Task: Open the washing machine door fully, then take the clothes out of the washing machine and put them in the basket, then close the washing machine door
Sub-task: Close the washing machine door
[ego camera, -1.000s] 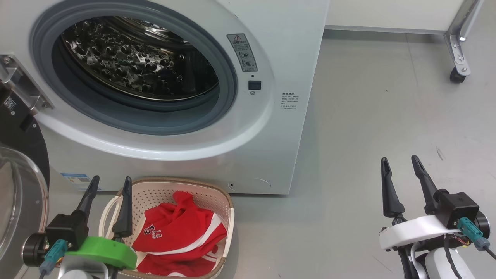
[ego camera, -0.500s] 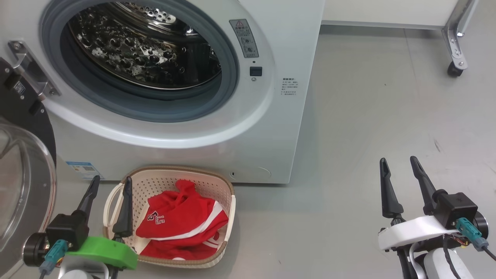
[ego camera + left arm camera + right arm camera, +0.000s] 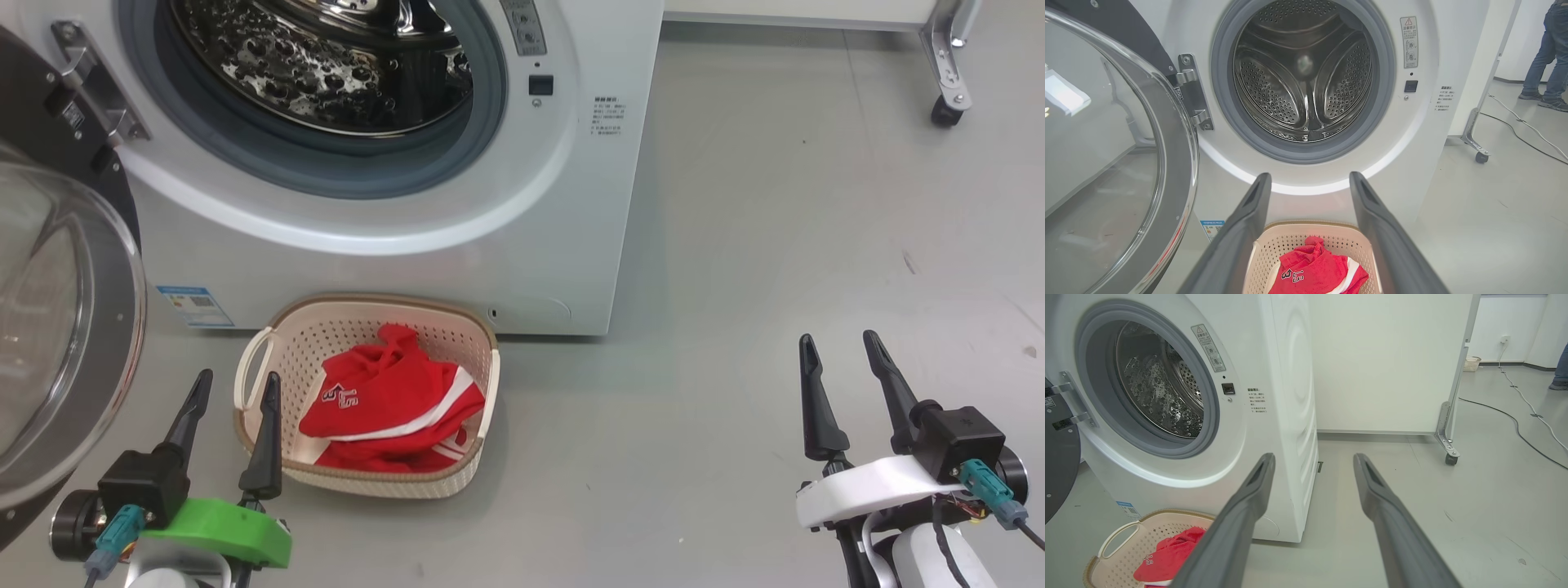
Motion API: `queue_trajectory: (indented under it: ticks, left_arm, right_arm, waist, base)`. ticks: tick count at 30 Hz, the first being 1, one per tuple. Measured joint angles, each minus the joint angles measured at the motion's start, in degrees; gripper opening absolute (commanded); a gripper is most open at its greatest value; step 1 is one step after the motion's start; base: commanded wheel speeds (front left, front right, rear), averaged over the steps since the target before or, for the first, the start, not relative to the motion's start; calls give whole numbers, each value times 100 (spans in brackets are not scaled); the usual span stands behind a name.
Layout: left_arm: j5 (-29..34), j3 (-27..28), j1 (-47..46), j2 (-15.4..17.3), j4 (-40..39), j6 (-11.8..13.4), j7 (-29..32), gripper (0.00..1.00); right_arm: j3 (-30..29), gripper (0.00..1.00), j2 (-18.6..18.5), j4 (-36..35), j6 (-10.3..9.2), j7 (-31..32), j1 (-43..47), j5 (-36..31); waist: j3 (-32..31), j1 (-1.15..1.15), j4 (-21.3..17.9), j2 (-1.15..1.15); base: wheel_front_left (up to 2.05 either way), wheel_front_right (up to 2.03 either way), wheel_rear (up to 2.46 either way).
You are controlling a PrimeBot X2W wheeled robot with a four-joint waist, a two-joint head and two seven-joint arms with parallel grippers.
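At the washing machine door (image 3: 73, 327), left gripper (image 3: 237, 376) and right gripper (image 3: 838, 337) wide and empty, we should push its rim squarely.

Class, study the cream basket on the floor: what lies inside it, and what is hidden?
Inside the basket lie the clothes: crumpled red fabric with white stripes and white figures. Whatever is beneath them, including the basket's floor there, is covered and cannot be seen.

Grey floor (image 3: 775, 245) under the washing machine (image 3: 563, 229), the basket (image 3: 343, 335) just before it, a castered frame (image 3: 947, 73) beyond.
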Motion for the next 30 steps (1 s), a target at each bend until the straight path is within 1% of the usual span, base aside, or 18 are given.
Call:
queue_trajectory:
  ticks: [8,15,30]
  left_arm:
    - [19,-3,0,-1,-56,-5,0,100]
    - [16,-116,0,-2,-100,-5,0,100]
    - [-77,-194,9,9,-191,-7,0,100]
  right_arm:
    - [7,100,1,19,3,0,0,-1]
    - [12,100,1,42,5,0,0,-1]
    - [27,100,2,82,11,0,0,-1]
  waist:
    - [-4,0,13,0]
    - [-29,0,29,0]
    - [-64,0,52,0]
  base:
    - [-145,145,0]
    - [-117,117,0]
    - [-72,72,0]
